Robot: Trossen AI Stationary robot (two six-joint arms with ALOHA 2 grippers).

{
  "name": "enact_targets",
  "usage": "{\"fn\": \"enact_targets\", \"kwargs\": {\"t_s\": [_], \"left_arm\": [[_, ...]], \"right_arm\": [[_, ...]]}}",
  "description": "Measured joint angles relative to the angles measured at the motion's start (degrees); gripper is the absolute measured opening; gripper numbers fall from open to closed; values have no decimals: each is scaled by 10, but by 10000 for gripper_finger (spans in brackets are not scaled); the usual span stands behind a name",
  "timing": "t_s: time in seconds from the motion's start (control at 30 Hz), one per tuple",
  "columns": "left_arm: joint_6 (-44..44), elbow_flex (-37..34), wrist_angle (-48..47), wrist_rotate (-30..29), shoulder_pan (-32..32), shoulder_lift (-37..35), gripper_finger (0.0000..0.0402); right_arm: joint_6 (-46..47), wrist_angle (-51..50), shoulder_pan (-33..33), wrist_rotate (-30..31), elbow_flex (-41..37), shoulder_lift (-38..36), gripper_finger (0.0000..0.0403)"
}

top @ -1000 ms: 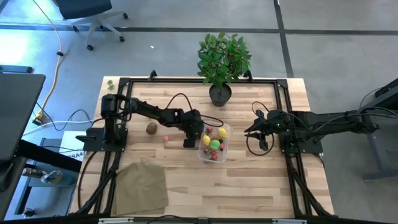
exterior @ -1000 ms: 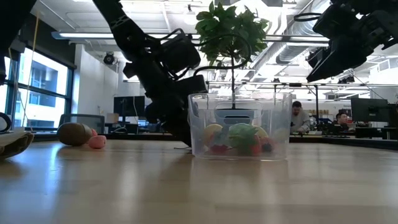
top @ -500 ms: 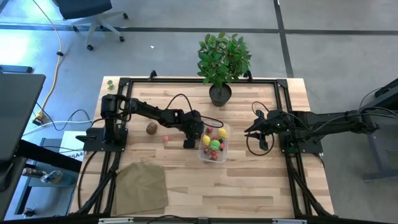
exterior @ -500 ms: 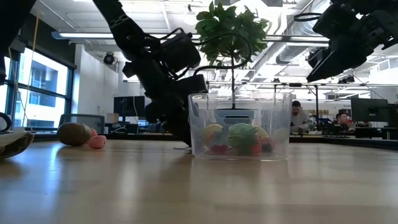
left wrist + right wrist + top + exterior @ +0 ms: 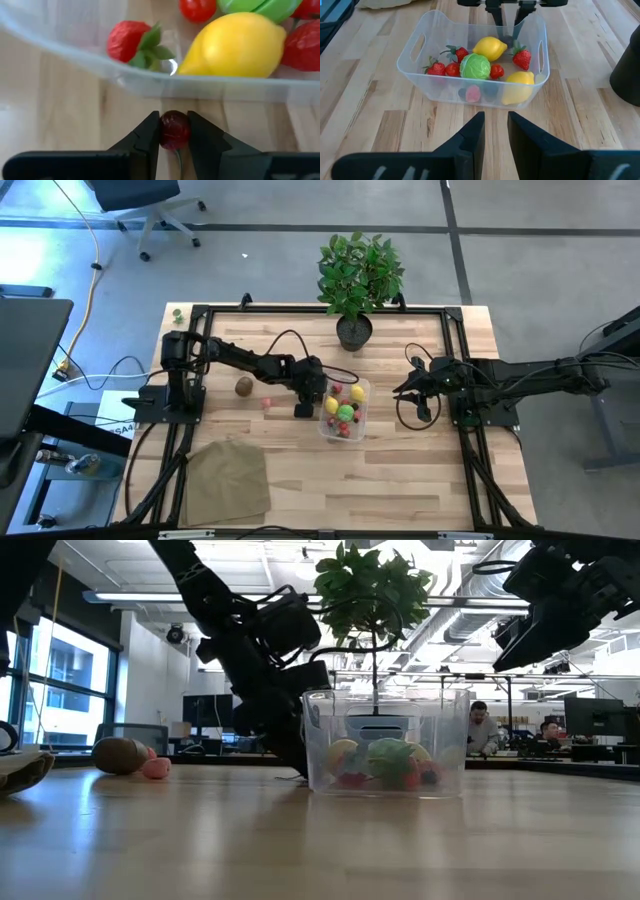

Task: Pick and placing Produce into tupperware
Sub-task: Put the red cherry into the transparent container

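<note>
Left gripper (image 5: 174, 131) clamps a small dark-red round toy cherry (image 5: 174, 129) on the wooden table (image 5: 400, 470), touching-close to the clear plastic rectangular tupperware (image 5: 345, 409) immediately to its right; right gripper (image 5: 495, 131) waits slightly parted, empty.

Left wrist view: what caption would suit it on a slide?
Left claw shut on a small dark red fruit on the table, just outside the tub of produce.

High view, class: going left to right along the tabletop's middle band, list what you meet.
Brown oval kiwi → small pink fruit → left gripper → clear plastic rectangular tupperware → right gripper.
</note>
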Motion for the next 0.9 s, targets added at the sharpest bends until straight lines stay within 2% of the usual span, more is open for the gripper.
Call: {"fn": "enact_targets", "kwargs": {"t_s": [0.3,0.6,0.77,0.9], "left_arm": [[6,-1,-48,1,30,-48,77],[26,0,-68,4,61,-140,77],[30,0,-47,-17,55,-192,77],[28,10,-36,-21,34,-202,76]], "right_arm": [[0,0,0,0,0,0,73],[0,0,0,0,0,0,73],[0,0,0,0,0,0,73],[0,0,0,0,0,0,73]]}}
